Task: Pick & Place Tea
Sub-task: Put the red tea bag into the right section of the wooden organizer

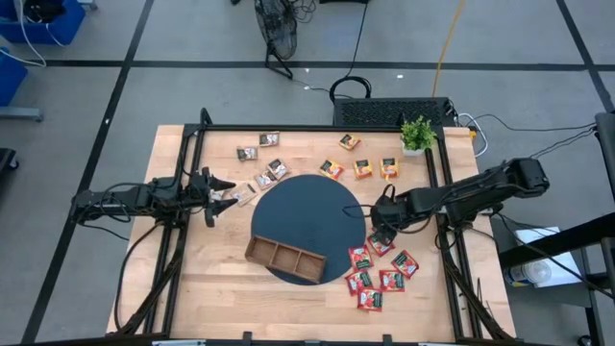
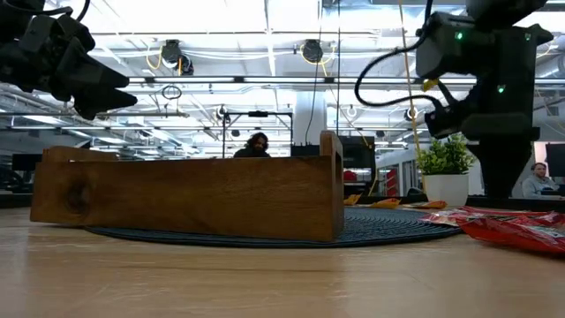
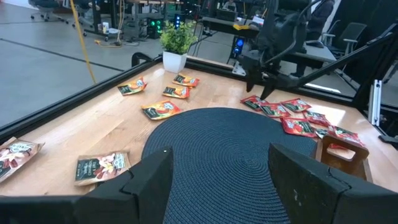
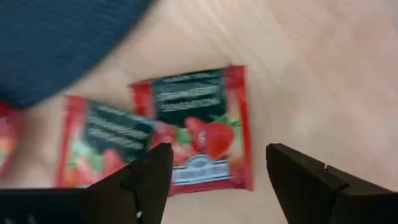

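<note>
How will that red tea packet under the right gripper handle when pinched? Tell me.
Probably light and floppy: the red tea packet lies thin and flat on the table. Its glossy wrapper may slip. The open right gripper might snag the overlapped neighbour.

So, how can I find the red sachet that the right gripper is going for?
Start at the round dark mat; off its right edge lies a cluster of red sachets. The target red sachet is the one farthest back in the cluster, directly under the open right gripper.
</note>
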